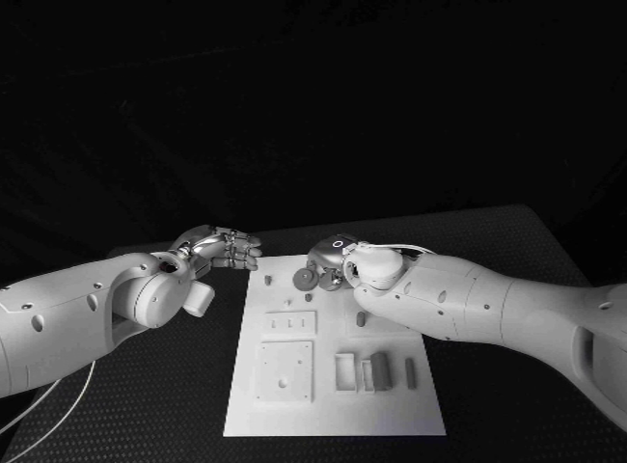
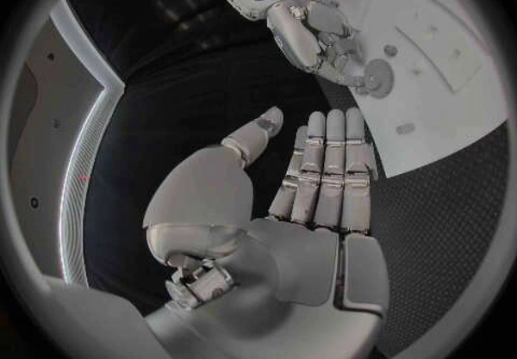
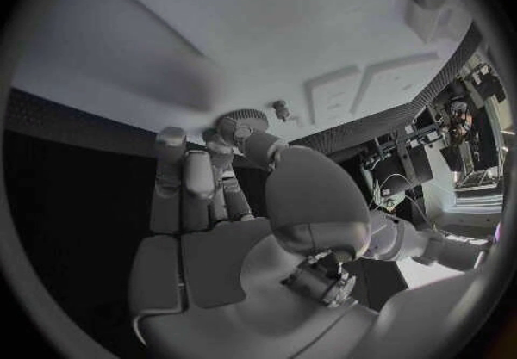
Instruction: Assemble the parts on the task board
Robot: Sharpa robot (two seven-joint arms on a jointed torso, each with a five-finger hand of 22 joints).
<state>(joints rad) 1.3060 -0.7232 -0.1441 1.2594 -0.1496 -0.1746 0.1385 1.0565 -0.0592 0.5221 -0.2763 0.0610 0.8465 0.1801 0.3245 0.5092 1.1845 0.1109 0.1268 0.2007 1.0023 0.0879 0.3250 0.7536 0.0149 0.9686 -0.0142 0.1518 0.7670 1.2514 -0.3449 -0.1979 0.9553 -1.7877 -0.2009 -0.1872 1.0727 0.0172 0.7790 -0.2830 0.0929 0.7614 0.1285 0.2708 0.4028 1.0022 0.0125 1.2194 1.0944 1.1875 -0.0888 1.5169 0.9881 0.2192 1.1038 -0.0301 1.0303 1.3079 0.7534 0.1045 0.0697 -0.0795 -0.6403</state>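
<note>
Right hand (image 1: 344, 262) is working at the far end of the task board (image 1: 328, 405), and it's got its fingertips at a small gear (image 1: 304, 280) lying on the board, right by the board's far edge. In the right wrist view that gear (image 3: 244, 120) sits toothed and round at the fingertips, with a little peg (image 3: 281, 108) standing on the board just beside it. My read: the gear is already in its place on the board, beside that peg.

Left hand (image 1: 219, 246) holds nothing, its fingers straight and side by side with the thumb apart, hanging over the surface just off the board's far left corner. The left wrist view shows its flat palm (image 2: 313, 204) facing the action.

Down the near half of the board, a square plate (image 1: 284, 370) lies flat, and a few upright pieces (image 1: 378, 369) stand beside it. Whether those count as finished I cannot tell. Judging by the gear at the fingertips, assembly is under way.
</note>
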